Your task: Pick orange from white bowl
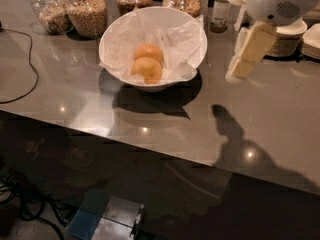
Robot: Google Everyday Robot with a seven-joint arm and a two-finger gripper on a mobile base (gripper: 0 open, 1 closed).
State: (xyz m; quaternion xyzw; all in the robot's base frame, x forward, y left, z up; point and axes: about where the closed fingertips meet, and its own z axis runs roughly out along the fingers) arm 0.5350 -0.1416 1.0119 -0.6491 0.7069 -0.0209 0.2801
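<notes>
The gripper point(239, 70) hangs above the desk point(280, 114) beside the white bowl point(116, 44) holding the orange point(147, 70), jaws open

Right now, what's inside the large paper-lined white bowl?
Visible: crinkled white paper and two fruits, the paler yellow-orange orange in front, a smaller deeper-orange fruit behind it. The paper covers the white bowl's bottom. The cream gripper hangs outside, to the bowl's right.

A single camera looks steeply down from in front of the grey worktop point(280, 129), facing its back row of jars point(89, 14), near enough that the white bowl point(150, 87) sits upper centre; the claw point(237, 71) hangs upper right.
</notes>
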